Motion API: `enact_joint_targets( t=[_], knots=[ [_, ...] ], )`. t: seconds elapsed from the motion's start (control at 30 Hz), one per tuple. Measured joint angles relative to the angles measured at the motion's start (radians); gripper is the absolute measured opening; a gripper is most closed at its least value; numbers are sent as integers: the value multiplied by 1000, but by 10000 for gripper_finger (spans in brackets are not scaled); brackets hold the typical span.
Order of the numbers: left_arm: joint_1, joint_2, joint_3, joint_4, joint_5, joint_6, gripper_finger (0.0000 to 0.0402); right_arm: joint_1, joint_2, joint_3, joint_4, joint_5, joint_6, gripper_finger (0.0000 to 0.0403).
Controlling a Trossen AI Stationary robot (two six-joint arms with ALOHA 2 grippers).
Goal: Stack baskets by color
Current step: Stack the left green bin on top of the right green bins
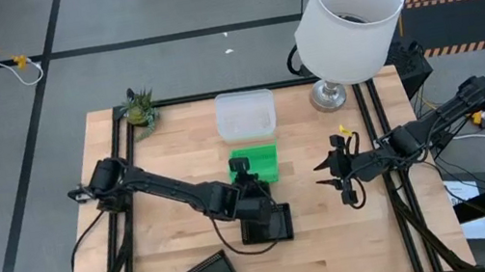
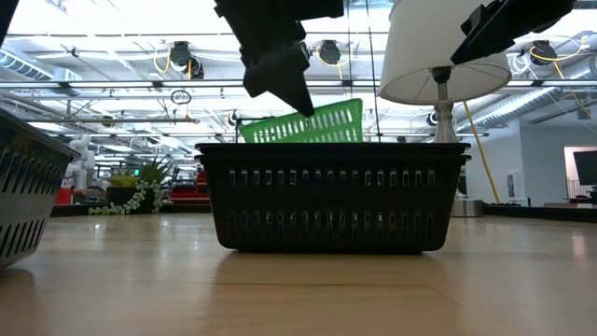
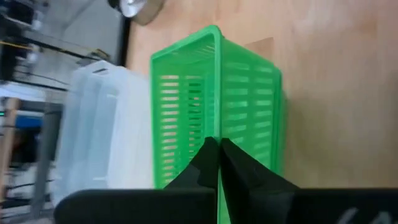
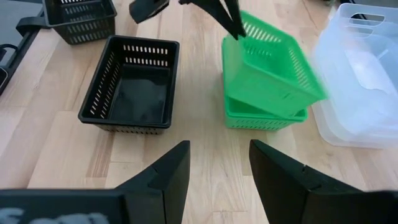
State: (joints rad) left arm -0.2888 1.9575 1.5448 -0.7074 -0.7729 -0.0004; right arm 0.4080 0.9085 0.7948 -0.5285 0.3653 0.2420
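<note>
Left gripper point(image 4: 233, 28) pinches the top green basket's point(image 4: 273, 65) rim, tilted over the green stack point(image 4: 264, 115) mid-table; it should level it before release. Right gripper point(image 4: 217, 168) waits partly open.

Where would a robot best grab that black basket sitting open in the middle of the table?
Probably the black basket is best taken by its thin rim, from above. It sits upright, open and empty, so one finger can slip inside the wall and one outside, much as the left gripper pinches the green basket.
</note>
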Motion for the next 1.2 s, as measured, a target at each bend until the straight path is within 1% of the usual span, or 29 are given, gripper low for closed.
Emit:
enact_joint_targets(
  t=[0.07,0.23,0.4,0.57,0.67,0.8,0.9,0.97,1.07,1.2],
  knots=[
    [11,0,0,-2,16,-22,10,0,0,0,0,0,0,160],
    [26,0,0,-9,18,-39,29,0,0,0,0,0,0,160],
    [26,0,0,-33,48,-37,32,0,0,0,0,-1,0,160],
    [26,0,0,-40,50,-61,37,0,0,0,0,-1,0,160],
    [26,0,0,-40,56,-80,60,0,0,0,0,-1,0,160],
    [32,0,0,-34,58,-143,108,0,0,0,1,0,0,160],
    [32,-5,-1,-36,58,-196,139,0,0,-24,44,6,-10,160],
    [32,-11,-1,-35,59,-229,150,-1,1,-54,99,27,-39,160],
    [32,-23,-1,-44,61,-243,147,-11,1,-98,197,26,-98,160],
    [34,-22,-1,-45,72,-233,109,-36,1,-134,269,25,-134,160]
  ],
)
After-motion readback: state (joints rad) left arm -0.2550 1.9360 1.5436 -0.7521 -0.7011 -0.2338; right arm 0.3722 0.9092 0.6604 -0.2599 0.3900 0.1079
